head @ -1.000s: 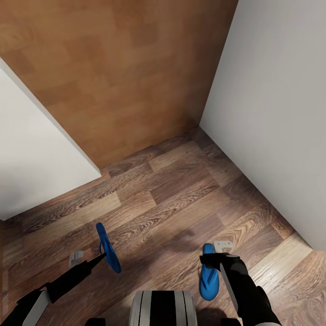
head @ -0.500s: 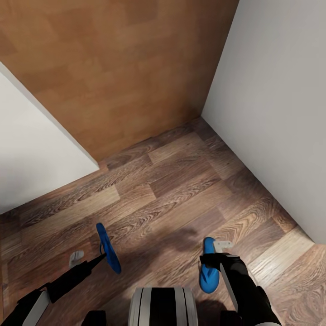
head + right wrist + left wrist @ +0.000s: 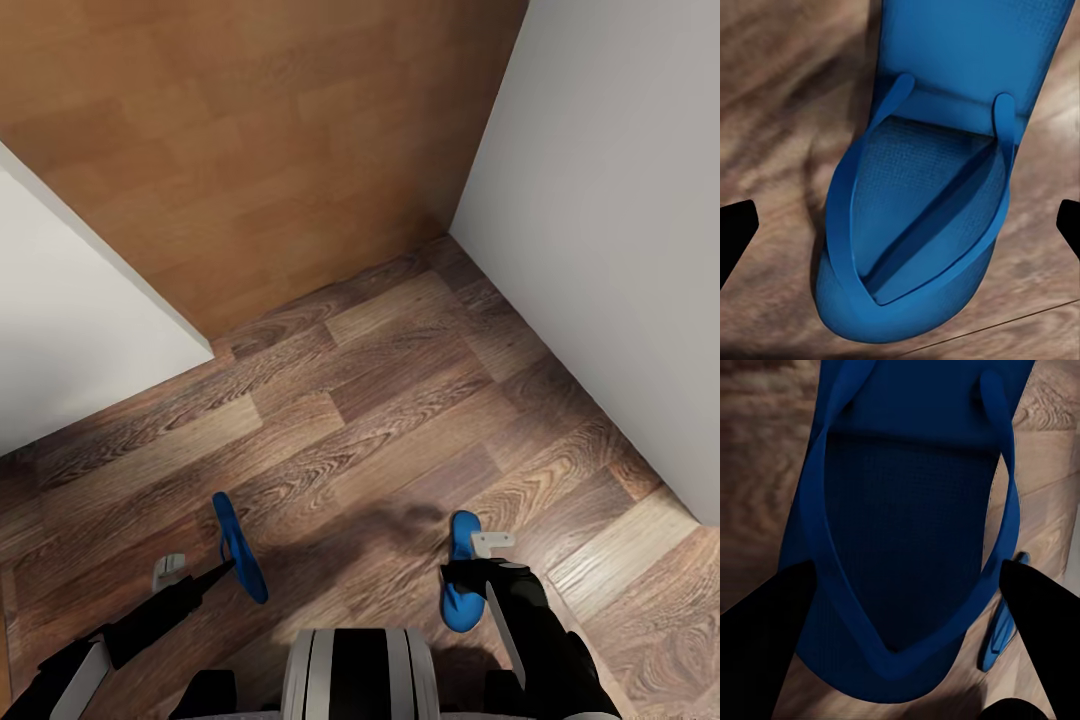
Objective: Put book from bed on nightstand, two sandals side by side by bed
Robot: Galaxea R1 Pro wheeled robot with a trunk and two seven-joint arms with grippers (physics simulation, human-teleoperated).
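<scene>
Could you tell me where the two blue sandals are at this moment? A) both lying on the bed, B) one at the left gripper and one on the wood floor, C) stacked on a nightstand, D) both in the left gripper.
B: one sandal hangs at the left gripper and the other sandal lies below the right gripper, on the plank floor.

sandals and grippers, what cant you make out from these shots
- Left gripper: in the head view the left sandal sits at its tip, so the grip is unclear; in the left wrist view the dark fingers are cut off by the picture's edges.
- Right gripper: the arm covers part of the right sandal in the head view.
- Right sandal's far end: cut off in the right wrist view.
</scene>
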